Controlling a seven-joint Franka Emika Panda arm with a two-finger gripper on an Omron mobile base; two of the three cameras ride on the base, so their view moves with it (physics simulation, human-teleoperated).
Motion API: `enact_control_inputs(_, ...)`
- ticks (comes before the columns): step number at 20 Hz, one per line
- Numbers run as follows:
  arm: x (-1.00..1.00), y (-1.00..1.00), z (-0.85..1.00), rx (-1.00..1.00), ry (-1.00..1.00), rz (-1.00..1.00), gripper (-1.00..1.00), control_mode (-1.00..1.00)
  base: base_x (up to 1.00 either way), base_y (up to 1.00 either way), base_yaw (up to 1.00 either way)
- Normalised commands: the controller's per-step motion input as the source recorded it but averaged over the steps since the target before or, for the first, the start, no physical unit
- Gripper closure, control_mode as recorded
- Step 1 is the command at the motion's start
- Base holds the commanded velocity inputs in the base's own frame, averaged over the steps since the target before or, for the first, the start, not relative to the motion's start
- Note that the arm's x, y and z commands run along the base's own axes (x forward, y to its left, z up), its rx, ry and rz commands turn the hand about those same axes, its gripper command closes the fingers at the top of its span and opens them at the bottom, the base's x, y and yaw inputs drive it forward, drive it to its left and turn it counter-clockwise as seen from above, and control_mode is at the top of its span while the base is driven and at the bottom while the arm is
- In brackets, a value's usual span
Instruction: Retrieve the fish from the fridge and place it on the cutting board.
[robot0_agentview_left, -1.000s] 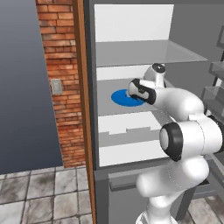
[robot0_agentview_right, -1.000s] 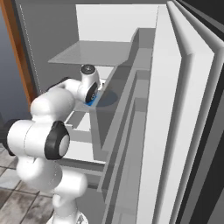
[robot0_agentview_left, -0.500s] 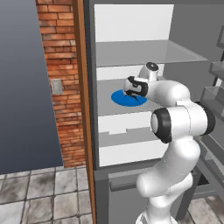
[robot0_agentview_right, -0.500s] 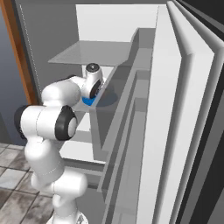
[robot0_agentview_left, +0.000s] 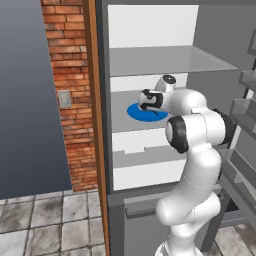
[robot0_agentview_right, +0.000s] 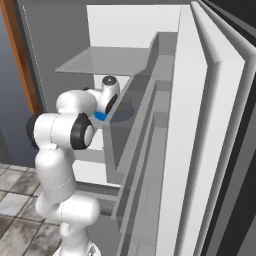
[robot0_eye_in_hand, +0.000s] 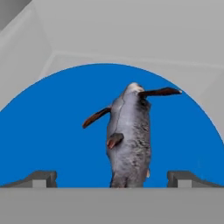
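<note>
Gripper (robot0_eye_in_hand: 112, 179) first: its two dark tips stand well apart, one on each side of the fish, holding nothing, and in the hand view the body runs up between them without touching either.

Biggest thing in sight is the fridge (robot0_agentview_left: 210, 45), tall and grey with a white inside, door swung open so the racks show at the right of both base views. A flat grey shelf (robot0_agentview_left: 170, 61) spans the upper part; the arm (robot0_agentview_left: 197, 130) reaches in under it, its hand over the shelf below. On that lower shelf sits a blue round plate (robot0_eye_in_hand: 48, 131), and on the plate lies the fish (robot0_eye_in_hand: 129, 135), slim and grey, fins spread to either side, one end near the tips and the other pointing away toward the back wall.

Judged from this, the step in hand is the approach to the pick: the hand is lined up with the fish but has not taken it. Next it likely needs a short advance so the tips straddle the thickest part of the body, then a squeeze, then a lift clear of the plate before backing out beneath the upper shelf. No cutting board is to be seen here, so the placing is still ahead
</note>
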Motion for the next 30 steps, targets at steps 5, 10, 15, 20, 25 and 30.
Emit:
enact_control_inputs(5,0.35,-0.01,-0.18,0.0,0.0,0.0,-1.0,-1.0,0.0,0.0,0.0)
enact_control_inputs(10,0.36,-0.16,-0.07,0.0,0.0,0.0,-1.0,-1.0,0.0,0.0,0.0)
enact_control_inputs(15,0.1,-0.09,-0.19,0.0,-0.02,0.0,1.0,-1.0,0.0,0.0,0.0)
enact_control_inputs(20,0.0,0.0,0.0,0.0,0.0,0.0,1.0,-1.0,0.0,0.0,0.0)
enact_control_inputs(25,0.0,0.0,0.0,0.0,0.0,0.0,1.0,-1.0,0.0,0.0,0.0)
enact_control_inputs(30,0.0,0.0,0.0,0.0,-0.05,0.0,1.0,-1.0,0.0,0.0,0.0)
